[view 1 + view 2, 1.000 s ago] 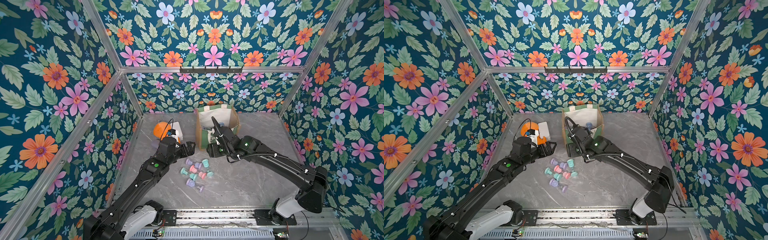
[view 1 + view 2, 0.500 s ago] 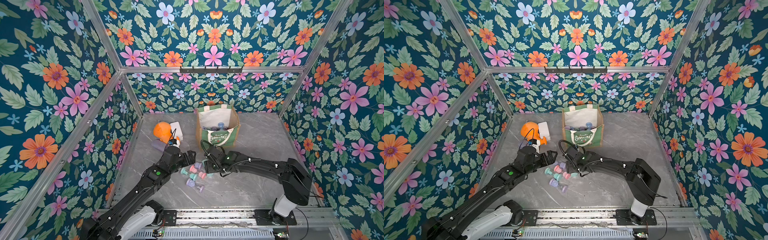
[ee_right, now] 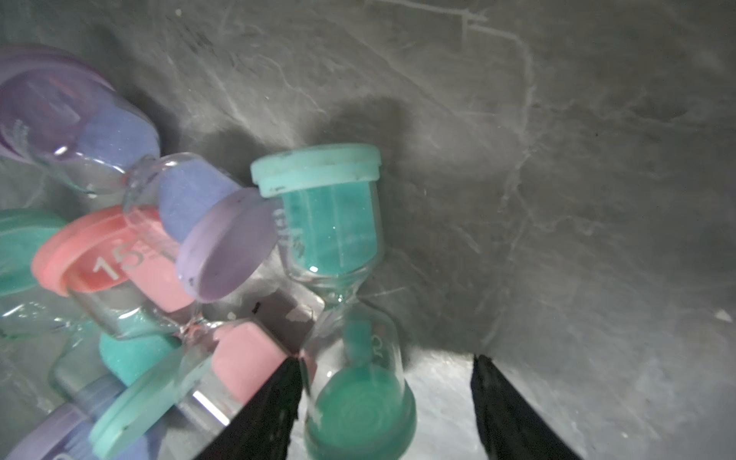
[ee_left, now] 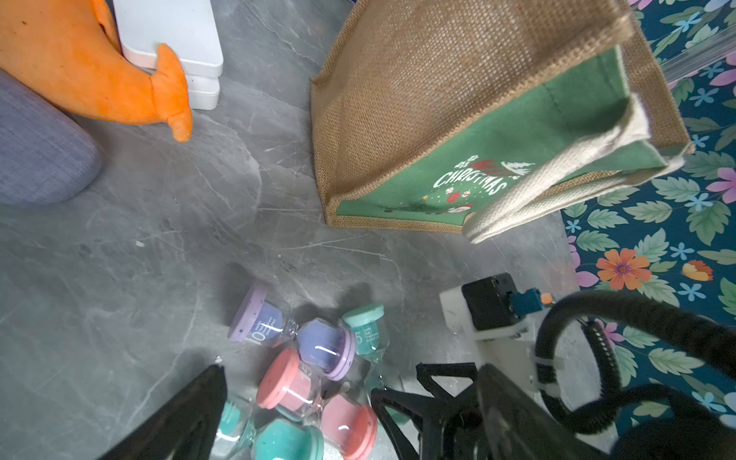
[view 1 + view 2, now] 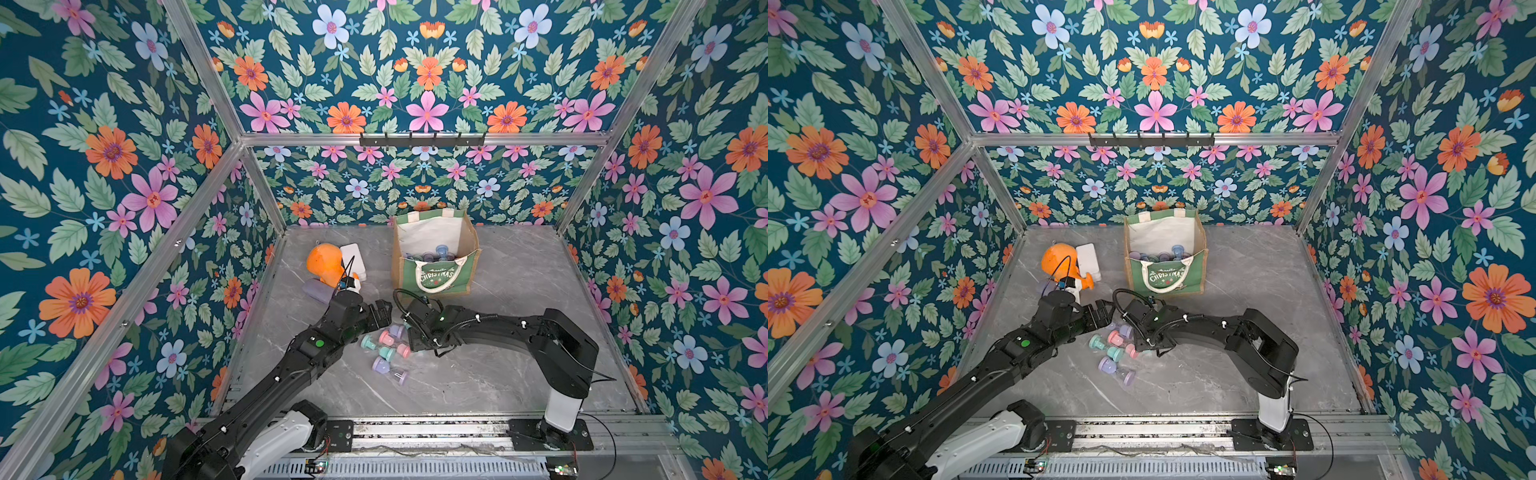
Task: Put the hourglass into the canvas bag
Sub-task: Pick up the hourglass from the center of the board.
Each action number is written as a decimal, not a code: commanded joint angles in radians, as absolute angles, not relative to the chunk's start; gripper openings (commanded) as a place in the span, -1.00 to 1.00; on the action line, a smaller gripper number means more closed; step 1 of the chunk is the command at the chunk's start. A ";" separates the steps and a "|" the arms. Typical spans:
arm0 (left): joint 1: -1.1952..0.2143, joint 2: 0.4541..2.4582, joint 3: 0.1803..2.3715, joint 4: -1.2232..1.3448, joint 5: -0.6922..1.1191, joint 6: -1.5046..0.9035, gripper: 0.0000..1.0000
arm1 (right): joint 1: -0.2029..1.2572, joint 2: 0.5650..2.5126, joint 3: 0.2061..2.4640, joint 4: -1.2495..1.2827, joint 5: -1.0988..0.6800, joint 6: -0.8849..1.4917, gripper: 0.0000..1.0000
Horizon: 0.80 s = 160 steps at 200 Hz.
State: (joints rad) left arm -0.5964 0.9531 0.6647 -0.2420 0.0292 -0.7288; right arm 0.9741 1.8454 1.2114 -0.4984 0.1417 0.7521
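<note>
While the right gripper (image 3: 385,358) is hanging open and gripping nothing, the teal hourglass (image 3: 338,223) is lying on the table (image 3: 557,159), one bulb between its jaws, long axis running roughly ahead.

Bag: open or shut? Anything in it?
Open and upright, not empty. In both top views the bag has its mouth spread wide, the cream lining shows, and several hourglasses lie at the bottom.
</note>
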 commanded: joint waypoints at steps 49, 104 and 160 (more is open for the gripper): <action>-0.597 0.953 0.666 -0.233 0.030 -0.711 1.00 | 0.975 1.888 1.218 -0.505 0.164 0.767 0.25; -0.597 0.954 0.666 -0.230 0.025 -0.709 1.00 | 0.980 1.900 1.207 -0.503 0.155 0.769 0.09; -0.597 0.959 0.669 -0.227 0.030 -0.709 1.00 | 0.982 1.902 1.201 -0.494 0.150 0.758 0.00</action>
State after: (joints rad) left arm -0.5964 0.9588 0.6640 -0.2401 0.0284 -0.7246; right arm 0.9798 1.8977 1.2034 -0.4931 0.1596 0.7521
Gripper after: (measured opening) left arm 0.998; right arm 0.506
